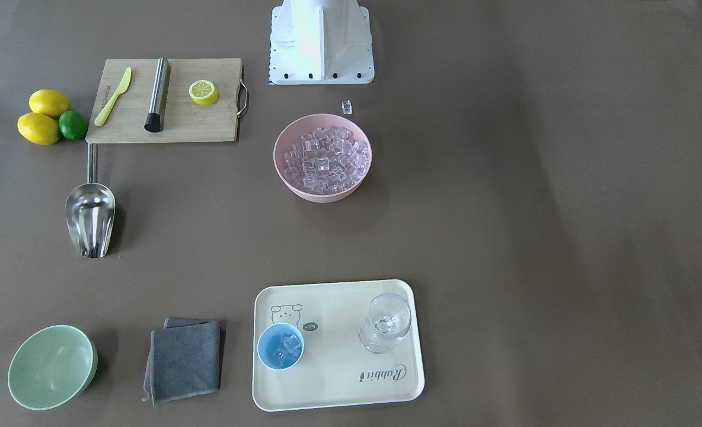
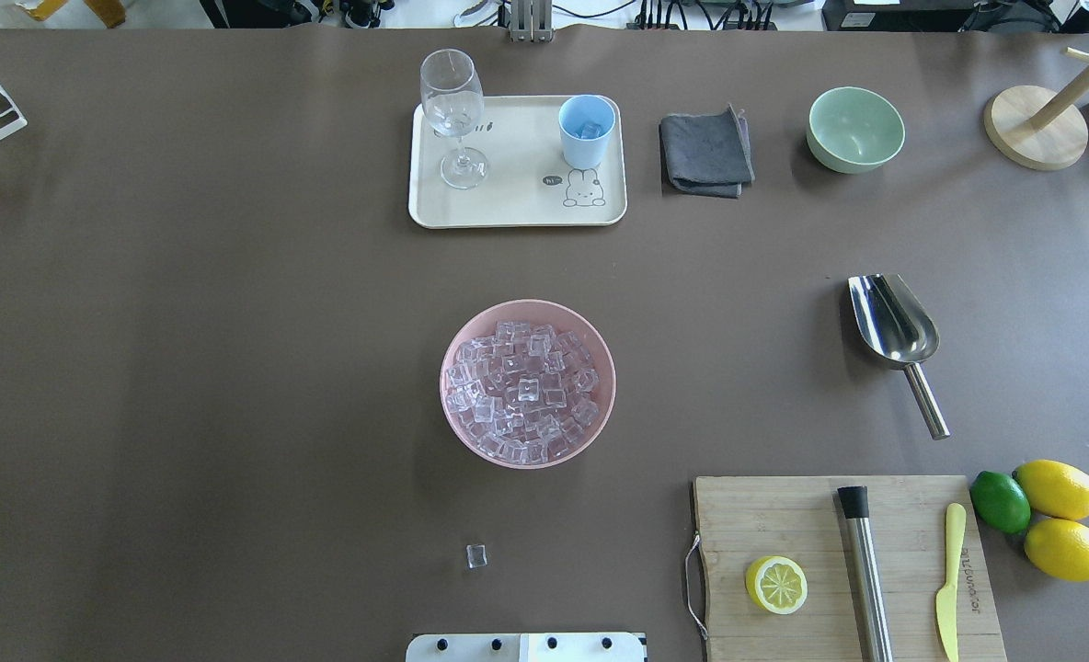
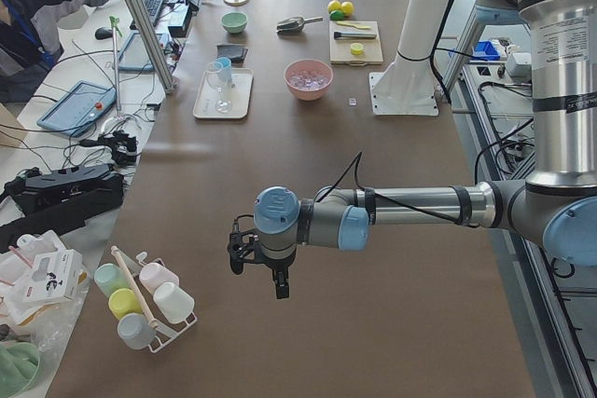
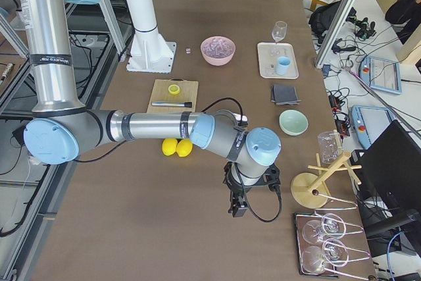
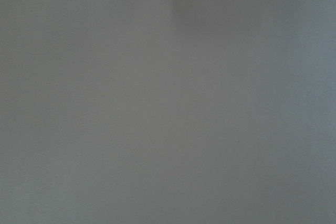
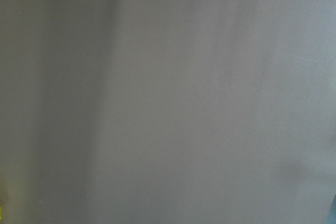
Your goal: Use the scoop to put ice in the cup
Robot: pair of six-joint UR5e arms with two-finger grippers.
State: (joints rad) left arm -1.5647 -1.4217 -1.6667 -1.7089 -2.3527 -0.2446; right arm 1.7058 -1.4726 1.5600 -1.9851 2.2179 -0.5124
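Note:
The ice [image 2: 526,386] fills a pink bowl [image 2: 600,414] at the table's middle, and one stray cube [image 2: 476,555] lies near the robot's base. The light-blue cup [image 2: 587,131] stands on a cream tray [image 2: 517,202] at the far side and holds a few cubes [image 1: 286,349]. The steel scoop [image 2: 894,322] lies empty on the table to the right, handle toward the robot. My left gripper [image 3: 266,269] shows only in the exterior left view, and my right gripper [image 4: 237,203] only in the exterior right view. Both hang far from these things; I cannot tell whether they are open or shut.
A clear stemmed glass [image 2: 453,110] stands on the tray. A grey cloth [image 2: 705,152] and a pale green bowl [image 2: 854,129] lie to its right. A cutting board [image 2: 839,570] holds a lemon half, a steel cylinder and a yellow knife, beside lemons and a lime [image 2: 1000,501].

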